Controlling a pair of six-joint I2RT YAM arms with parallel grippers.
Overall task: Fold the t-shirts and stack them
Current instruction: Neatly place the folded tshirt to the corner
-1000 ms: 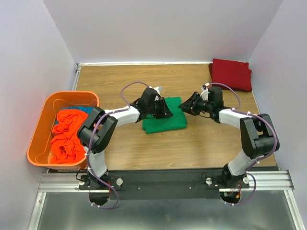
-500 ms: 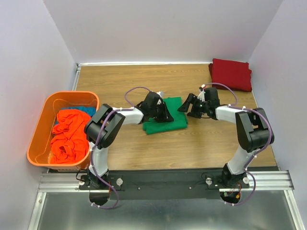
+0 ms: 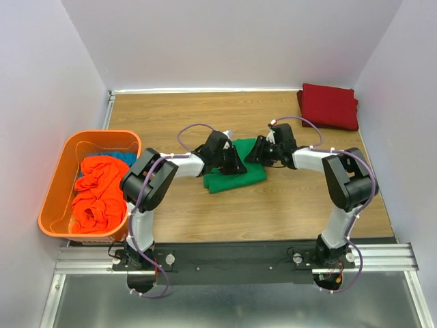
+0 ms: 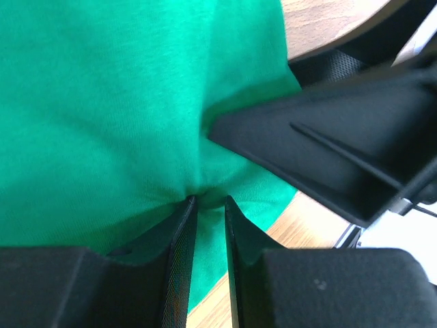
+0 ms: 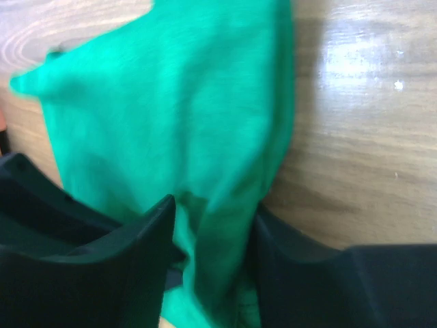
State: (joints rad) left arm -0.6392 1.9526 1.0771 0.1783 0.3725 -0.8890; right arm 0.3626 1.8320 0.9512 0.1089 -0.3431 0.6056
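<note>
The bright green t-shirt (image 3: 237, 176) lies folded mid-table. My left gripper (image 3: 231, 161) rests on its middle. In the left wrist view its jaws (image 4: 208, 199) are nearly closed and pinch a pucker of the green cloth (image 4: 102, 102). My right gripper (image 3: 254, 153) is at the shirt's right edge. In the right wrist view it (image 5: 213, 208) is open, with a fold of the green cloth (image 5: 171, 102) between its fingers. A dark red t-shirt (image 3: 330, 104) lies folded at the far right corner. Orange-red t-shirts (image 3: 95, 195) and a blue one (image 3: 113, 158) lie in the bin.
An orange plastic bin (image 3: 60, 164) stands off the table's left edge. Grey walls close in the left, back and right sides. The wooden table (image 3: 287, 212) has bare wood in front of the green shirt. The right gripper's black body shows in the left wrist view (image 4: 341, 143).
My right gripper has moved left from the bare table onto the green shirt's right edge. My left gripper has settled a little lower on the shirt and stayed there.
</note>
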